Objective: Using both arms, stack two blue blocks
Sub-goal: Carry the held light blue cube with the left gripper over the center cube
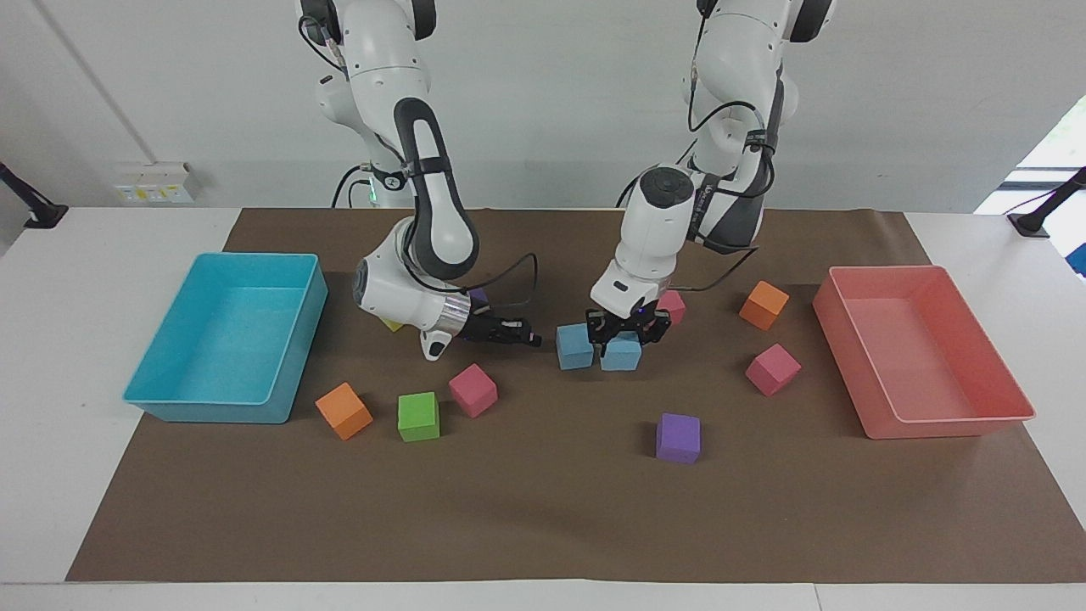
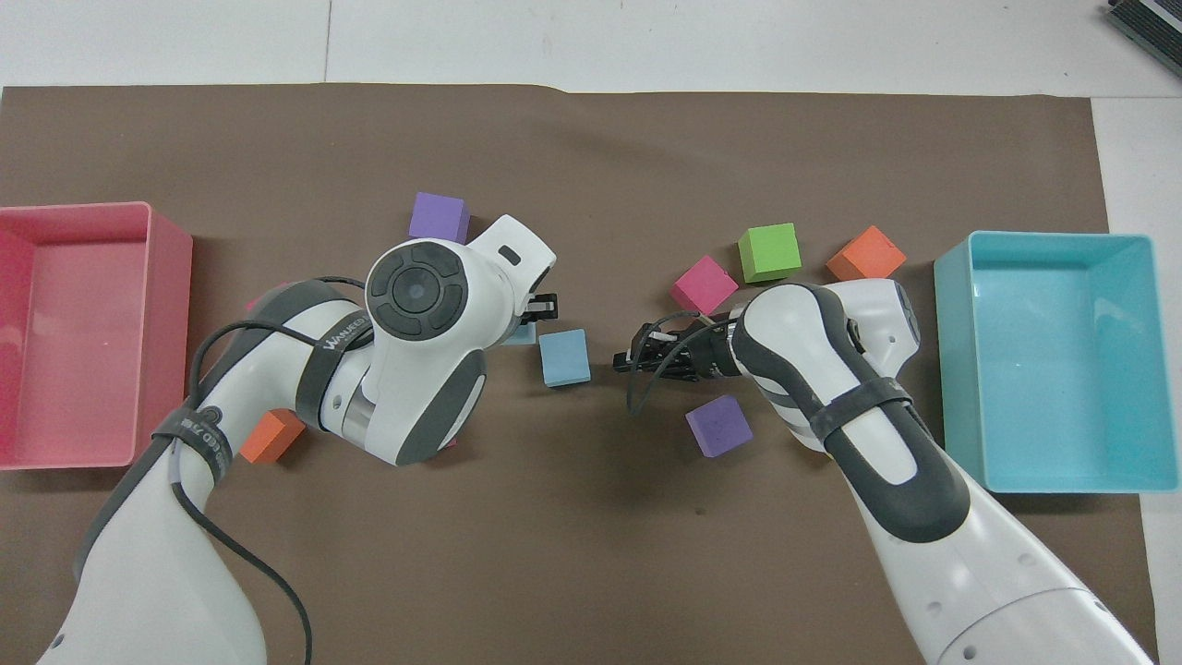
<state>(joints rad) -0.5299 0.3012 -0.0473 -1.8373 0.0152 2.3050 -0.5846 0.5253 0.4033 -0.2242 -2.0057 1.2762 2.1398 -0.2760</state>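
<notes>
While its fingers pinch one blue block (image 1: pixel 621 353), the left gripper (image 1: pixel 626 331) holds it just beside the second blue block (image 1: pixel 574 346) lying mid-mat. Beside that block waits the right gripper (image 1: pixel 528 334); its fingers are shut.

A white table (image 1: pixel 68 339) carries a brown mat (image 1: pixel 543 518). On the mat lie a cyan tray (image 1: pixel 161 406) at the right arm's end, a pink tray (image 1: pixel 950 420) at the left arm's end, and scattered cubes between: blue (image 1: pixel 573 350), purple (image 1: pixel 678 438), green (image 1: pixel 418 417), orange (image 1: pixel 344 411), pink (image 1: pixel 772 369).
</notes>
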